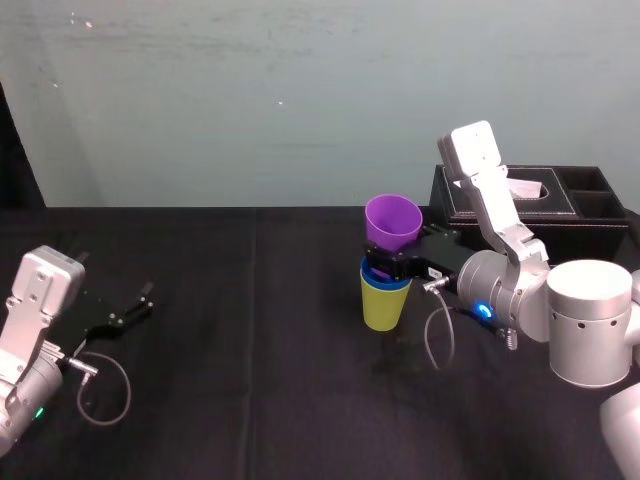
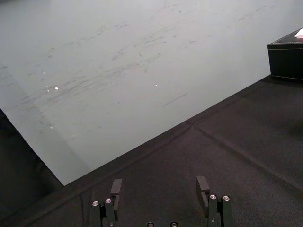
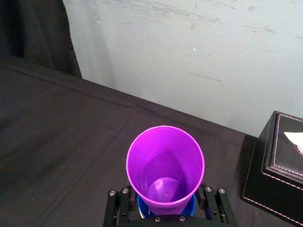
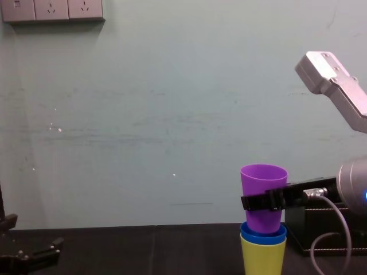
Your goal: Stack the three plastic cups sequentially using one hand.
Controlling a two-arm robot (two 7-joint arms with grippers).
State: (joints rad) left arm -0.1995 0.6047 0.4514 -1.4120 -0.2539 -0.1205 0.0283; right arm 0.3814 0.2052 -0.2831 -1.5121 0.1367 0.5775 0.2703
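Leftward: left gripper (image 1: 143, 300) parked above table (image 1: 250, 400), fingers apart. Centre: blue cup (image 1: 371, 271) nested in yellow-green cup (image 1: 385, 306); purple cup (image 1: 392, 220) upright, coaxial, partly seated. Rightward: right gripper (image 1: 393, 262), nearer, clamped round the purple cup.

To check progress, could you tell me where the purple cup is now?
Right of centre in the head view, the purple cup sits in the right gripper, nested in the blue cup inside the yellow-green cup, near the tissue box.

Right gripper (image 1: 392, 262) apparently clamped, left gripper (image 2: 159, 186) open
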